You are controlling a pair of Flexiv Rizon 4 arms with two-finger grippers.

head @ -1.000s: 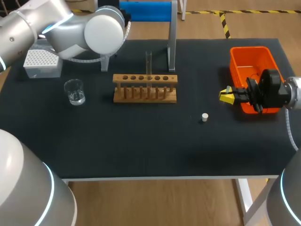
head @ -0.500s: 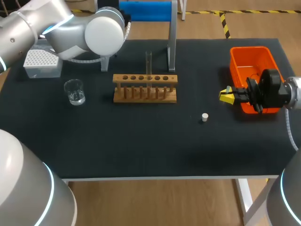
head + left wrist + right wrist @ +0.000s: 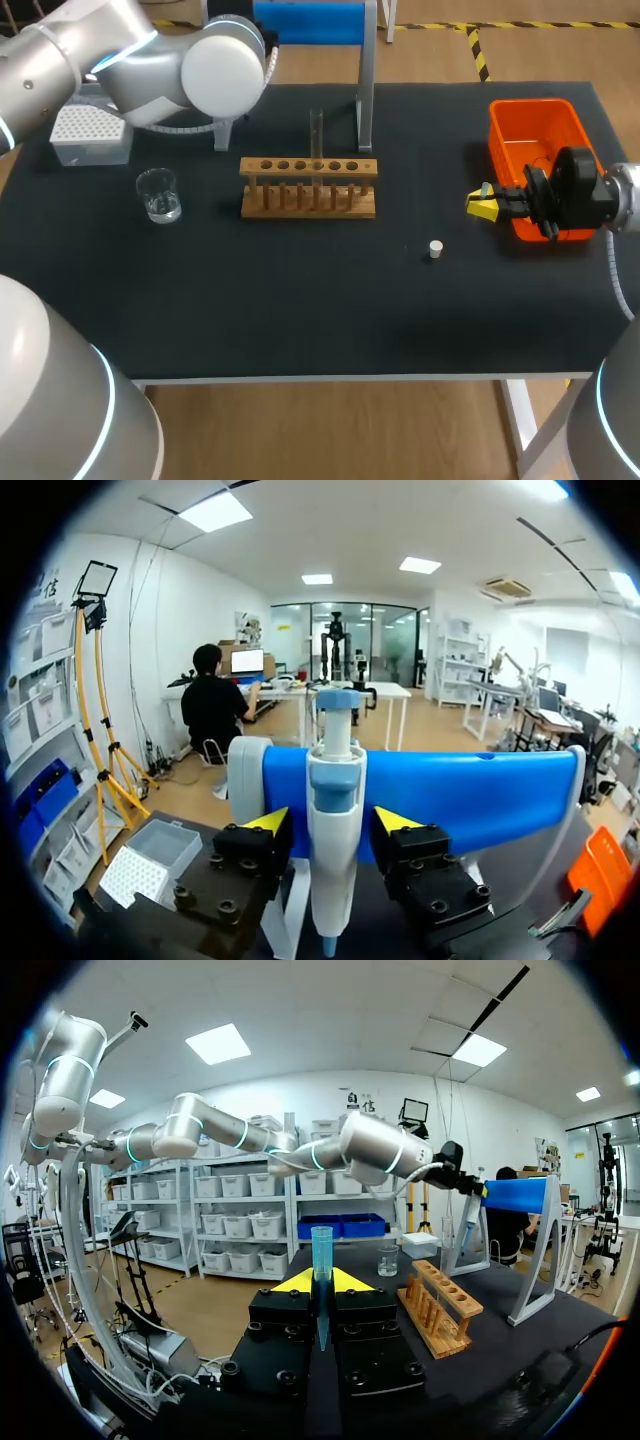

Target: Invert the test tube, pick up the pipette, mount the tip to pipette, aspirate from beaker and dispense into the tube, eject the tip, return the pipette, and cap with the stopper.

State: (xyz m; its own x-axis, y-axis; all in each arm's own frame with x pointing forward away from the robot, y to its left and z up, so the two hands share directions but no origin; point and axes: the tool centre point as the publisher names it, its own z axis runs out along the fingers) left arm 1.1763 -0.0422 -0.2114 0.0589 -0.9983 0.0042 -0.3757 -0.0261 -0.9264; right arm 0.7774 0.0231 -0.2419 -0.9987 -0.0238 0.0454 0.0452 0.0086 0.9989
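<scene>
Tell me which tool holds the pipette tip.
The right tool: it is shut on the blue tip. The left tool only flanks the hanging pipette.

A bright, white-walled lab room around a black worktop.
The worktop (image 3: 300, 300) is matt black on white legs (image 3: 519, 418). Past its near edge lies a wood-plank floor (image 3: 330, 430), and beyond its far right corner a yellow-and-black tape line (image 3: 478, 48) crosses the boards. White walls (image 3: 170, 610) rise to a white ceiling with lit square light panels (image 3: 217, 511). A glazed partition (image 3: 345, 630) closes the far end, and shelving (image 3: 240, 1230) with white and blue bins lines another wall.
</scene>
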